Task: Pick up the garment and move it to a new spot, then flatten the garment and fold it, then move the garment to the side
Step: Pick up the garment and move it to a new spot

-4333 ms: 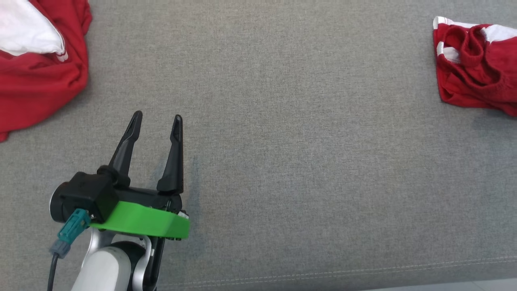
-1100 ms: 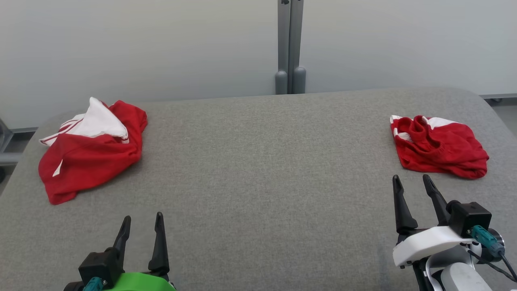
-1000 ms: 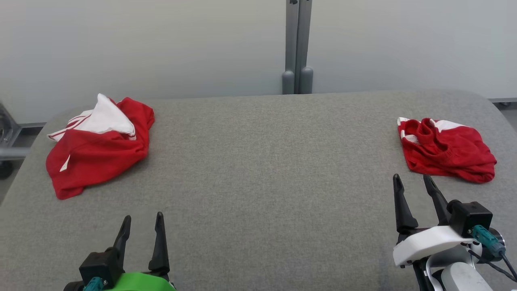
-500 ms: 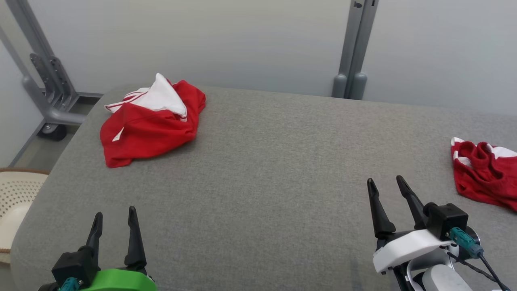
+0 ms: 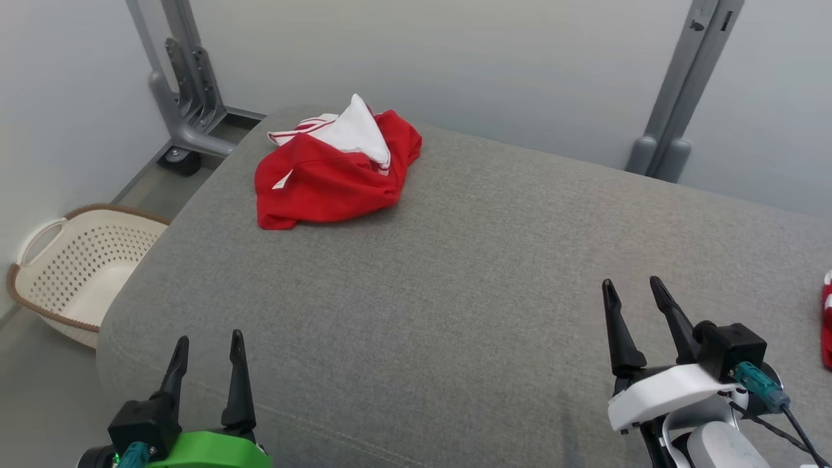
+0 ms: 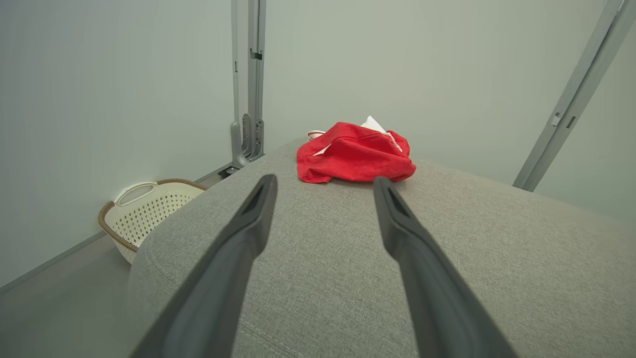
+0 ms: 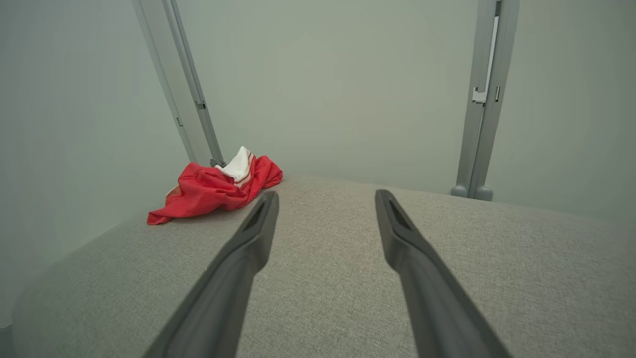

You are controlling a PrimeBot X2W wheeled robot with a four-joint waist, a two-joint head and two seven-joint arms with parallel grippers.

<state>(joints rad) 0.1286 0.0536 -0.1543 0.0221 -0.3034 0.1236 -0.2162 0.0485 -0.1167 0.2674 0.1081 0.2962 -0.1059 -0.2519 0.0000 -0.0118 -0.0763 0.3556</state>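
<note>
A crumpled red and white garment (image 5: 335,172) lies in a heap near the far left corner of the grey padded table (image 5: 455,279). It also appears ahead in the left wrist view as the garment (image 6: 355,154) and far left in the right wrist view as the garment (image 7: 216,189). My left gripper (image 5: 208,344) hovers open and empty over the table's near left edge, well short of the heap. My right gripper (image 5: 630,289) stands open and empty at the lower right.
A cream perforated laundry basket (image 5: 78,273) sits on the floor left of the table. A second red garment (image 5: 827,325) peeks in at the right edge. Grey metal posts (image 5: 676,97) stand against the pale wall behind.
The head camera has swung left, bringing the basket into view and pushing the right-hand red garment to the frame's edge. Both grippers stay open and empty.
</note>
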